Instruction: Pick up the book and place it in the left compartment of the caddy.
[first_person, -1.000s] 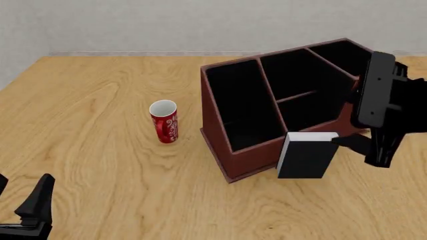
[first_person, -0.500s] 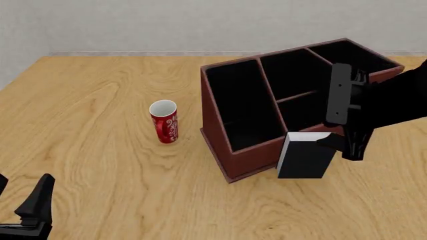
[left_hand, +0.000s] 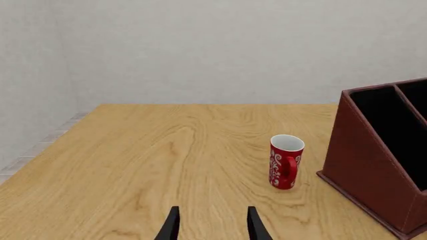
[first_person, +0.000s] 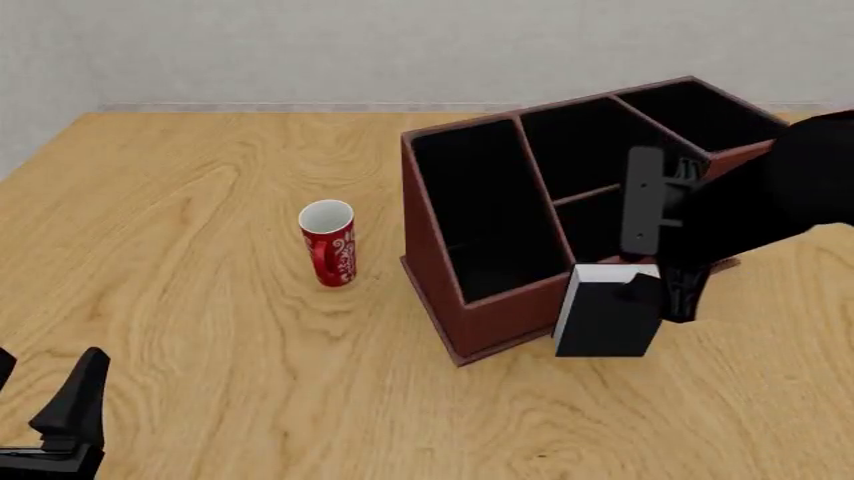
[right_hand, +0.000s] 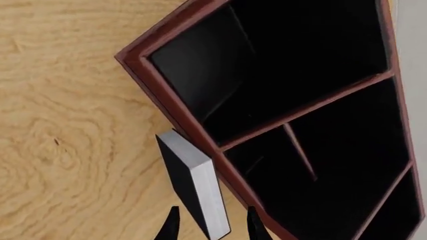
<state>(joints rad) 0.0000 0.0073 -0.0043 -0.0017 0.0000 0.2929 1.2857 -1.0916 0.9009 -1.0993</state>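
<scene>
The black book (first_person: 603, 318) with white page edges stands upright on the table against the caddy's (first_person: 497, 322) front wall. In the right wrist view the book (right_hand: 195, 186) reaches in between my open fingers. My right gripper (first_person: 663, 292) is at the book's upper right corner, open, its fingers (right_hand: 253, 225) on either side of the book's end without closing on it. The left compartment (first_person: 483, 205) is the long black-lined slot, also in the right wrist view (right_hand: 280, 55). My left gripper (first_person: 67, 415) is open and empty near the table's front left corner, fingers (left_hand: 172, 227) apart.
A red mug (first_person: 328, 243) stands left of the caddy, also in the left wrist view (left_hand: 285, 161), with the caddy's side wall (left_hand: 363, 145) to its right. The caddy's two squarish slots (first_person: 587, 150) lie right of the long one. A wall bounds the far table edge.
My right arm has swung left and down toward the book, bringing its fingers onto the book's upper right corner. The book, caddy, mug and left arm have not moved.
</scene>
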